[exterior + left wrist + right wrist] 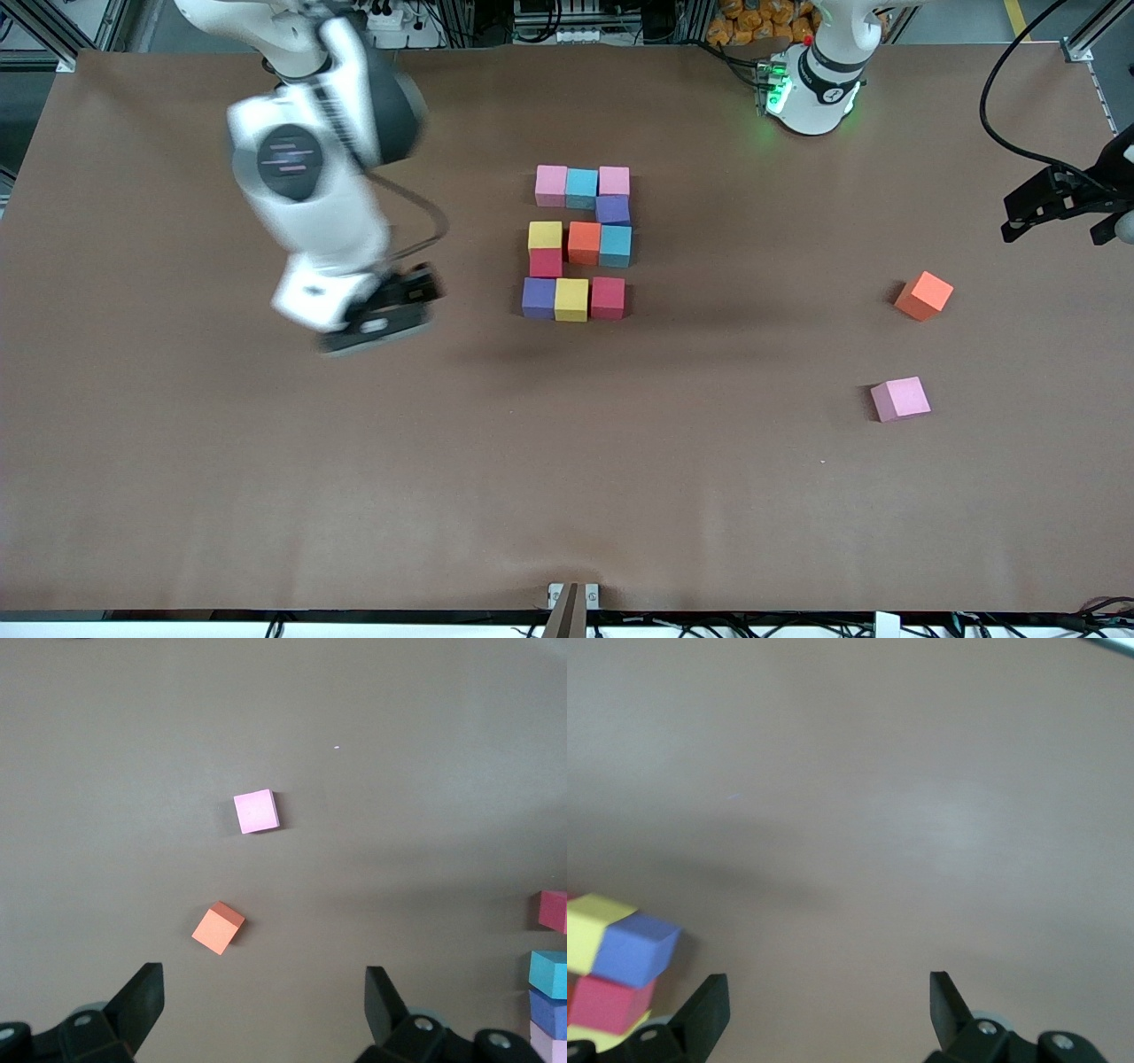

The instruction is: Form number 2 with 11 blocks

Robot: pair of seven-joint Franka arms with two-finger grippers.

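Eleven blocks lie close together in the middle of the table as the number 2 (pixel 580 242). Its row farthest from the front camera is pink (pixel 551 184), blue (pixel 582 187), pink (pixel 614 181); the nearest row is purple (pixel 539 297), yellow (pixel 571 299), red (pixel 608 297). My right gripper (pixel 381 315) hangs open and empty over bare table beside the figure, toward the right arm's end; its wrist view shows the purple block (pixel 636 949). My left gripper (pixel 1063 208) is open and empty at the left arm's end of the table.
Two loose cubes lie toward the left arm's end: an orange one (pixel 923 295) (pixel 218 927) and, nearer the front camera, a pink one (pixel 900 398) (pixel 257 811). The brown table (pixel 266 487) is bare around them. A black cable (pixel 997 106) loops above the table's corner by the left gripper.
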